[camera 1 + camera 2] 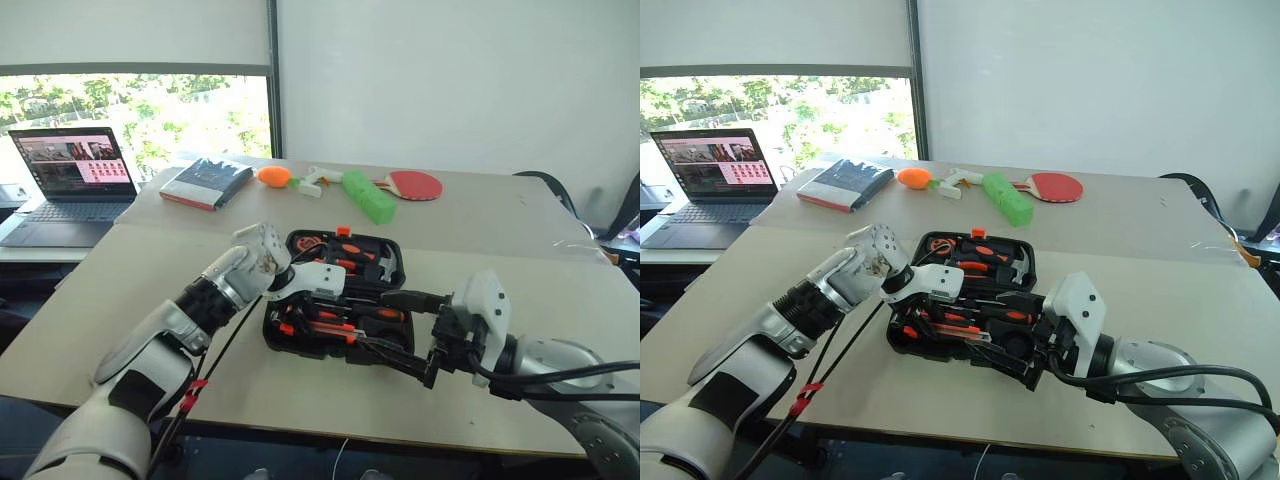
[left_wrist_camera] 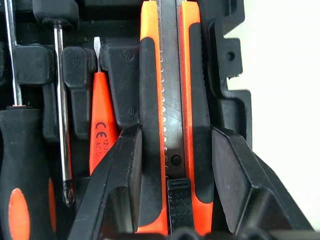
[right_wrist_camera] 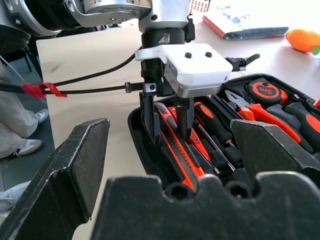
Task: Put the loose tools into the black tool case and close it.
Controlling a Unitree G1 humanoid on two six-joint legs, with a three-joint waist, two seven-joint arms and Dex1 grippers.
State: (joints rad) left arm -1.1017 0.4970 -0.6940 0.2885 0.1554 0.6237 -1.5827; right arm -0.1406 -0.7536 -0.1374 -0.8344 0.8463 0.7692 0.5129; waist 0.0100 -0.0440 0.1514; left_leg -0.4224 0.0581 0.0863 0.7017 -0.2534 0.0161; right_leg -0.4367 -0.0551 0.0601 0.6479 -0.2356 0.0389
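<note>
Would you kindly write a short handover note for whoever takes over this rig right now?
Left gripper: fingers on either side of the utility knife, which lies in its slot in the near half of the open case; release not yet seen.
Right gripper: open, empty, level at the case's near right edge.
Done: screwdrivers, the small orange screwdriver and other tools sit in their slots.
Left: let go of the knife, clear both arms, fold the case shut and latch it.
Book, green cylinder and red paddle stay out.
</note>
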